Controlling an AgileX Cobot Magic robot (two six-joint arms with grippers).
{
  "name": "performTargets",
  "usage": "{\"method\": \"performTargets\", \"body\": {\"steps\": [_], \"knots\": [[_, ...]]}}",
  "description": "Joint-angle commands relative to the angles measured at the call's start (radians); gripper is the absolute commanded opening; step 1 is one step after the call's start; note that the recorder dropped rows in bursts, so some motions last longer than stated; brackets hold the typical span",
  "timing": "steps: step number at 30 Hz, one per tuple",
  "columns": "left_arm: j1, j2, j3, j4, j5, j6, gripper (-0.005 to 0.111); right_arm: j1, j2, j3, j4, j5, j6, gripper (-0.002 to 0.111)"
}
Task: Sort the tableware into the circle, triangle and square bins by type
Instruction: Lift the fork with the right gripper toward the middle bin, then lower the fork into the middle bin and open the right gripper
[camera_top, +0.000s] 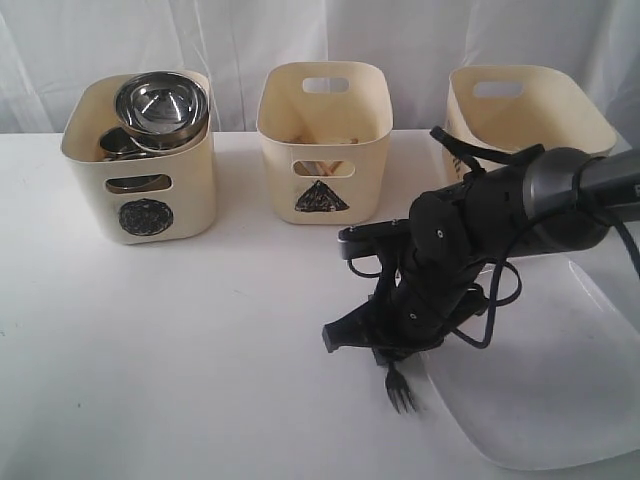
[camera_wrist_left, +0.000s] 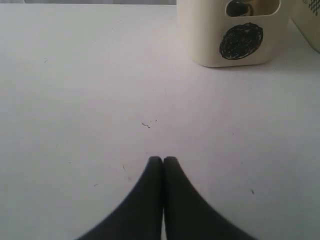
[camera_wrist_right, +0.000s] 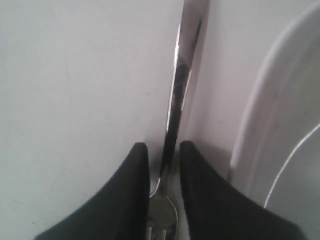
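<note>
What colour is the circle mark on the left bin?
Black, a scribbled circle mark; clearest in the left wrist view.

A shiny steel fork is laid on the white table just beside the edge of the large white square plate, and a steel bowl is piled, open side up, on other steel things in the circle bin.

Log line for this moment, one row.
left gripper: shut, empty | right gripper: straddling fork handle, grip unconfirmed | fork: on table beside plate
</note>
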Motion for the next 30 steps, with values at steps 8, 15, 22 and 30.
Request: {"method": "performTargets", "body": {"steps": [8, 15, 22, 30], "knots": [[0.003, -0.004, 0.005, -0.007, -0.004, -0.004, 0.0, -0.007, -0.102, 0.015, 0.039, 0.011, -0.067, 0.0], [0.003, -0.004, 0.005, -0.007, -0.004, -0.004, 0.0, -0.007, -0.253, 0.077, 0.173, -0.038, -0.18, 0.0], [0.003, -0.004, 0.005, -0.007, -0.004, -0.004, 0.0, -0.007, -0.374, 0.084, 0.161, -0.242, -0.18, 0.0], [0.003, -0.004, 0.005, -0.007, -0.004, -0.004, 0.0, -0.009, -0.366, 0.0, 0.151, -0.504, -0.245, 0.0]]}}
